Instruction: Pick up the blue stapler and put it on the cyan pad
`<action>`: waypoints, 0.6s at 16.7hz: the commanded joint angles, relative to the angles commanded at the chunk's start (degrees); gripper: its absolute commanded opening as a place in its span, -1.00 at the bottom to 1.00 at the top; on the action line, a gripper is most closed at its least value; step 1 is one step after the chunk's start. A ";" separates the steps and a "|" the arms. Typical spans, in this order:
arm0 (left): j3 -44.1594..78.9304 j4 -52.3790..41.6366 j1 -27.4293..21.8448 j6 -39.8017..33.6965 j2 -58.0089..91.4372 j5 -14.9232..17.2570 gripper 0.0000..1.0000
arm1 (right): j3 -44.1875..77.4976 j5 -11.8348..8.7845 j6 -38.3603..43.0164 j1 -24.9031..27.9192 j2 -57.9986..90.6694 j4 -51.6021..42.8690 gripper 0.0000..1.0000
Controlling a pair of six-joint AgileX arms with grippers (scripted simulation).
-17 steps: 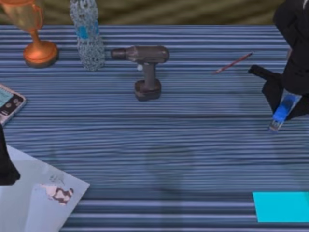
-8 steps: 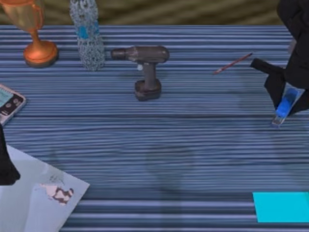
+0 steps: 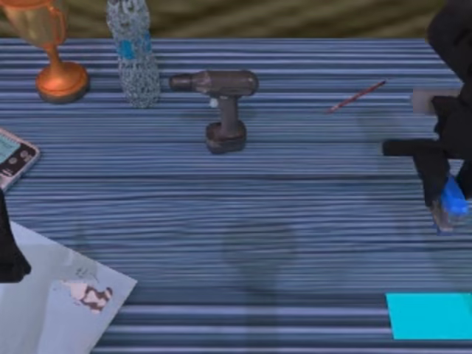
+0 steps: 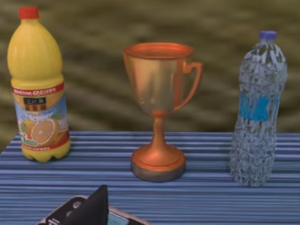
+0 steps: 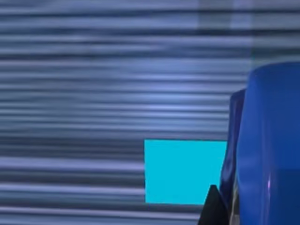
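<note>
The blue stapler hangs above the table near the right edge, with my right gripper shut on it. In the right wrist view the stapler fills the side of the picture as a big blue body. The cyan pad lies flat at the front right corner, nearer the front edge than the stapler and apart from it. It shows again in the right wrist view as the cyan pad, bare. My left arm stays parked at the front left edge.
A dark drill lies at the back centre, with a thin red pencil to its right. A water bottle, copper trophy and orange juice bottle stand back left. A handheld device and grey paper sheet lie at the left.
My right gripper has carried the blue stapler toward the front of the table and slightly right, closer to the cyan pad. The left arm has not moved.
</note>
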 joint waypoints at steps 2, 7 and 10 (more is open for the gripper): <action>0.00 0.00 0.00 0.00 0.00 0.00 1.00 | -3.64 -0.75 -12.79 0.94 -3.23 -0.97 -1.00; 0.00 0.00 0.00 0.00 0.00 0.00 1.00 | -13.29 -0.66 -46.32 3.41 -11.48 -1.20 -1.00; 0.00 0.00 0.00 0.00 0.00 0.00 1.00 | -18.28 0.69 -62.70 4.68 -16.23 0.53 -1.00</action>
